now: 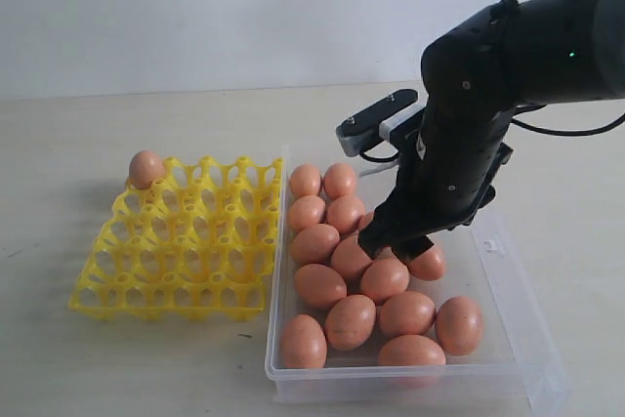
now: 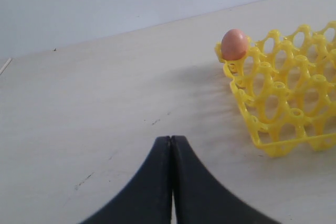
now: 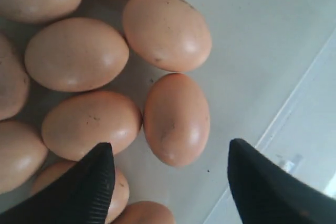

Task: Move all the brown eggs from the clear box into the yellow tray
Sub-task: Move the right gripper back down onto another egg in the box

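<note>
Several brown eggs (image 1: 349,321) lie loose in the clear box (image 1: 516,356) on the right. One brown egg (image 1: 146,169) sits in the far left corner cup of the yellow tray (image 1: 103,285). My right gripper (image 1: 398,244) is above the eggs in the box. In the right wrist view its jaws (image 3: 170,146) stand open, with one egg (image 3: 177,119) lying just ahead of the gap, untouched. My left gripper (image 2: 170,140) is shut on nothing over bare table, with the tray (image 2: 262,139) and its egg (image 2: 234,44) off to one side.
The tray and the box stand side by side, almost touching, on a pale wooden table (image 1: 59,144). A white wall (image 1: 195,7) rises behind. The box's low wall (image 3: 294,114) runs close beside one right finger.
</note>
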